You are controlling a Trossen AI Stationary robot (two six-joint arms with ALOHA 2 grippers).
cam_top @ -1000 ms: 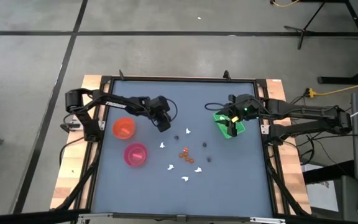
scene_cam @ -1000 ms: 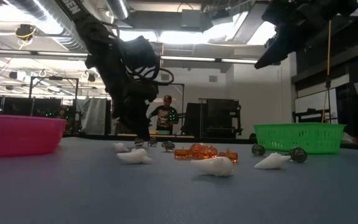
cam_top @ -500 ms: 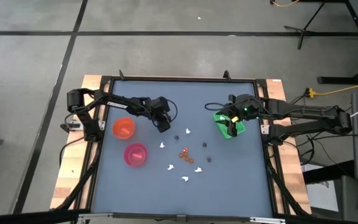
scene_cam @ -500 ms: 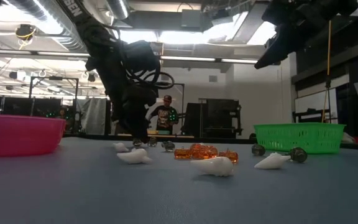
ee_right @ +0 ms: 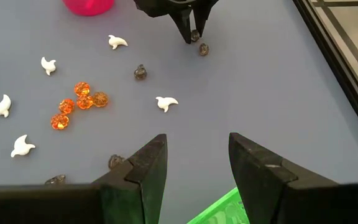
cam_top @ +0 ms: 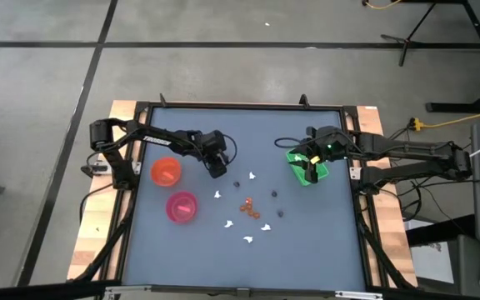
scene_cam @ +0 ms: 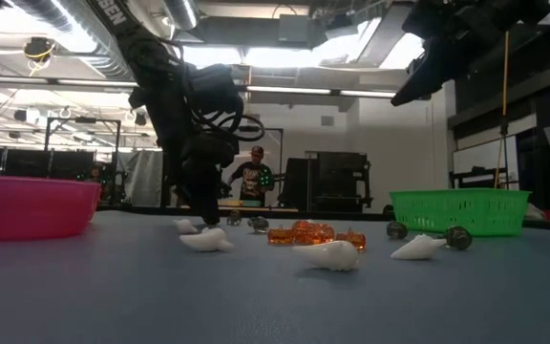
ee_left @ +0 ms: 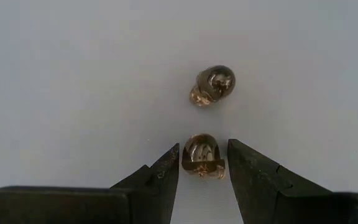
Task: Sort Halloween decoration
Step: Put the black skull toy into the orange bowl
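Left end effector (ee_left: 202, 163) points down at the table, fingers part open around a dark piece (ee_left: 202, 155).

The table (cam_top: 307, 242) is grey-blue. One bowl (cam_top: 182, 207) is pink and the other bowl (cam_top: 166, 172) is orange. The tray (scene_cam: 460, 210) is bright green with a grid pattern. The little pieces come in three colours — white ones (ee_right: 166, 102), shiny orange ones (ee_right: 79, 102) and dark brownish ones (ee_left: 215, 83).
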